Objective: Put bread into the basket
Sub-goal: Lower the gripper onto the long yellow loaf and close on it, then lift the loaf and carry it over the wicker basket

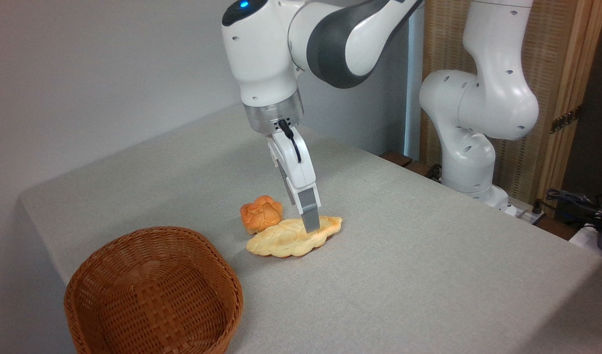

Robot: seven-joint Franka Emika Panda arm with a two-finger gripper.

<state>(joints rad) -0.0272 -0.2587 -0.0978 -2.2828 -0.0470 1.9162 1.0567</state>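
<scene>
The bread (283, 239), a long flat braided loaf in pale yellow with toasted tips, lies on the grey table near its middle. My gripper (310, 222) points down onto the loaf's right half, and its near grey finger touches or overlaps the top of the loaf. I see the gripper edge-on, so the far finger and the gap between the two are partly hidden. The basket (148, 236), round reddish-brown wicker, stands empty at the front left, a little apart from the loaf.
A small round orange-brown bun (260, 212) sits right behind the loaf's left part, touching or nearly touching it. The arm's white base (470, 162) stands at the table's far right edge. Cables (583, 204) lie beyond the right edge.
</scene>
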